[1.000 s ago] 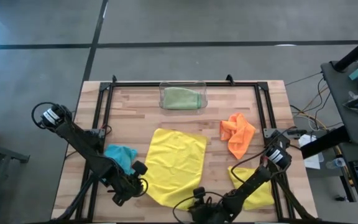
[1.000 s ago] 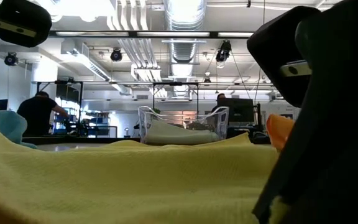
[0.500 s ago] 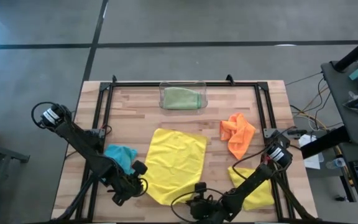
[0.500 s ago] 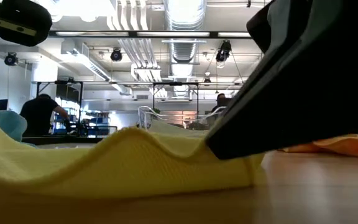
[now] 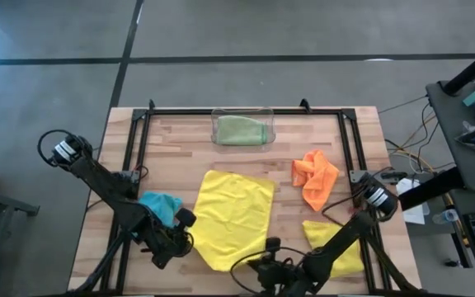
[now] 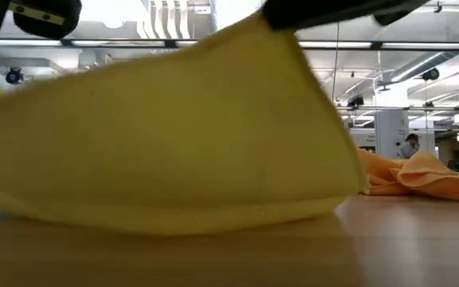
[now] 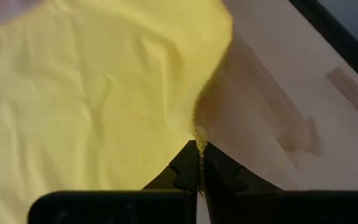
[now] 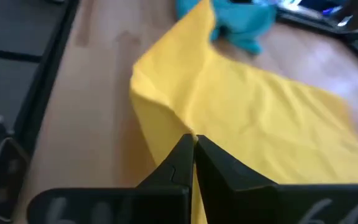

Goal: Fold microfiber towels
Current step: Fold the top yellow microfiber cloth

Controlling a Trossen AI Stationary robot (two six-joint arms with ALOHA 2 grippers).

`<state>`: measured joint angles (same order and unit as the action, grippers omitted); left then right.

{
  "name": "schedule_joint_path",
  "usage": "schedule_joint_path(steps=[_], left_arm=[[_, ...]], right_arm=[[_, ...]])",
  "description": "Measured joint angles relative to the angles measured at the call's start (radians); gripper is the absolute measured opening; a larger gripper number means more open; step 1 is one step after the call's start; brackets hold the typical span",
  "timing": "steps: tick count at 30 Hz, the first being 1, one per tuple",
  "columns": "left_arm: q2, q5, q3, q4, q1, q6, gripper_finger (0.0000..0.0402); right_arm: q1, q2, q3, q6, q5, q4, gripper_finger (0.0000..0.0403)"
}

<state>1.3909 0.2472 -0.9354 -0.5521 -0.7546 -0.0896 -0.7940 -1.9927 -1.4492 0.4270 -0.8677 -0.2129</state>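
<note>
Toward eight o'clock on the wooden bench [image 5: 180, 144], the left pincer [image 5: 181, 242] is closed on the left near corner of the large yellow towel [image 5: 236, 216]; its wrist view shows the two dark fingers [image 7: 186, 171] pressed together with the towel's hem caught between them. Just beside that arm, at about nine o'clock, lies the light blue towel [image 5: 162, 207], crumpled. The large yellow towel is spread over the middle of the bench and reaches down toward six o'clock, where its near edge is raised off the wood (the low view is almost filled by the lifted yellow cloth [image 6: 174, 127]). At six o'clock the right pincer [image 5: 264, 262] is likewise shut, gripping the right near corner of the same towel, and its wrist view shows the cloth folded up into a ridge just ahead of the closed fingers [image 8: 213, 165], with the blue towel beyond. At twelve o'clock a clear plastic bin [image 5: 242, 128] holds the pale green towel [image 5: 241, 130]. At two to three o'clock the orange towel [image 5: 314, 176] lies bunched, and at four to five o'clock the second yellow towel [image 5: 346, 254] rests partly under the right arm.
</note>
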Motion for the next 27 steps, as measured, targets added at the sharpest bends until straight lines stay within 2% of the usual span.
schedule_joint_path(steps=[5, 15, 22, 27], left_arm=[[-0.025, -0.01, 0.008, 0.001, 0.041, 0.021, 0.0], [-0.088, -0.057, 0.009, -0.015, 0.188, 0.133, 0.0], [-0.102, -0.122, 0.018, -0.016, 0.372, 0.256, 0.0], [-0.106, -0.142, 0.051, -0.008, 0.506, 0.322, 0.0]], right_arm=[[-0.022, 0.079, 0.067, 0.106, -0.083, -0.057, 0.0008], [-0.039, 0.238, 0.328, 0.343, -0.19, -0.059, 0.0008], [-0.006, 0.328, 0.436, 0.388, -0.212, -0.058, 0.0008], [0.05, 0.378, 0.479, 0.354, -0.214, -0.062, 0.0008]])
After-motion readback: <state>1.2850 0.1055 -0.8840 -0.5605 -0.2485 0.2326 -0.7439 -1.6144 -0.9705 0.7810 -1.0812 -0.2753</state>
